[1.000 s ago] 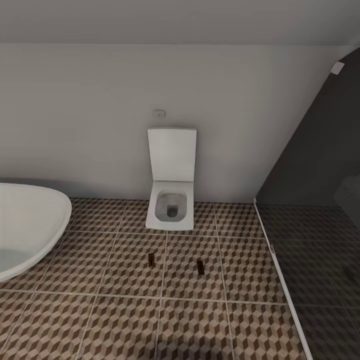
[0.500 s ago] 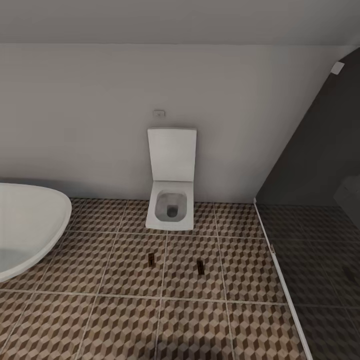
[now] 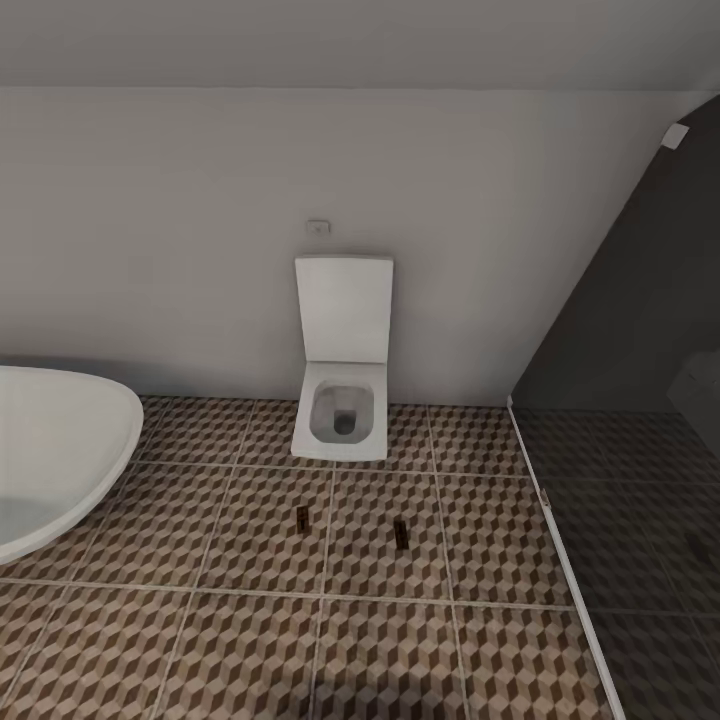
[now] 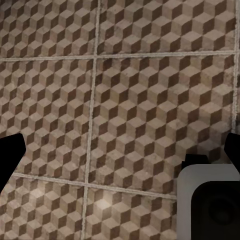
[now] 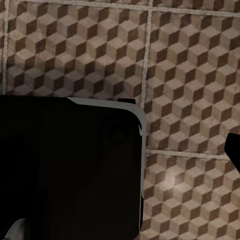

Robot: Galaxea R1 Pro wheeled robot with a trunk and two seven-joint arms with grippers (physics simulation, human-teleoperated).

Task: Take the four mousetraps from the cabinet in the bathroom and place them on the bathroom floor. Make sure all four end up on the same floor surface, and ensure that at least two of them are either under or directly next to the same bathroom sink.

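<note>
We count two mousetraps, small dark slivers at [image 3: 300, 516] and [image 3: 401, 533], lying apart on the cube-patterned floor [image 3: 250, 620] before the toilet [image 3: 341, 420]; we cannot tell either tool's state.

The bathroom floor [image 3: 200, 620] consists of large square tiles printed with a brown-and-beige cube pattern, divided by light grout lines. Two mousetraps lie flat on it in front of the toilet [image 3: 342, 405], which meets the floor at the wall. The left mousetrap [image 3: 301, 516] sits just left of a grout line; the right mousetrap [image 3: 401, 533] lies on the neighbouring tile, well apart from the first. Both show as small dark rectangles; detail is too fine to read. A white tub [image 3: 55, 450] overhangs the floor at the left. At the right, a pale strip [image 3: 565, 570] borders a darker tiled zone [image 3: 640, 540].
</note>
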